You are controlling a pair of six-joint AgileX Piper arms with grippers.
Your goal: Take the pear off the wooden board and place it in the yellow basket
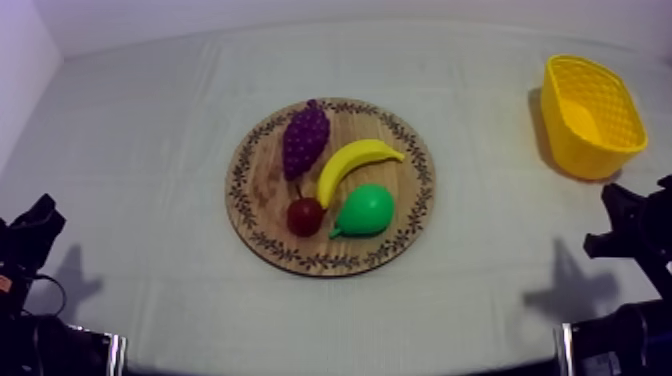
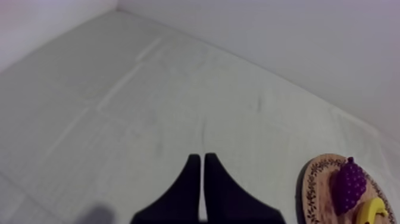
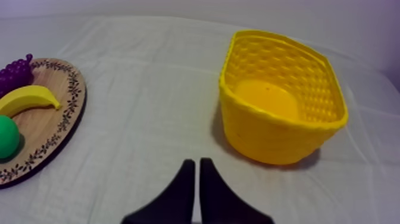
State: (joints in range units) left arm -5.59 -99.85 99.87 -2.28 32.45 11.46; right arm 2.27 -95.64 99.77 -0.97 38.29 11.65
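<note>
Left pincer: the left pincer (image 2: pixel 200 159) sits low at its own side of the bench (image 1: pixel 140 130), black fingers pressed into a narrow wedge, holding nothing.
Board: the round wooden board with a patterned rim (image 1: pixel 258 190) lies mid-bench, between the two arms.
Other fruit: the purple bunch of grapes (image 1: pixel 305 138) lies far left on the board, the curved yellow banana (image 1: pixel 355 165) across its middle, and the small red fruit (image 1: pixel 305 215) near the front.
Pear: the green toy pear (image 1: pixel 365 210) lies on its side on the board's near right part, just beside the small red fruit. Its long axis runs roughly left to right, stem end toward that fruit.
Basket: the yellow plastic basket (image 1: pixel 575 145) stands far right, well apart from the board, nothing inside.
Right pincer: the right pincer (image 3: pixel 197 162) is likewise a narrow wedge, bare, aimed at the cloth between board and basket.
Coming move: the right arm looks nearer both pear and basket. The pear lies to that pincer's left, so it would likely have to open and close across the pear's short width.
</note>
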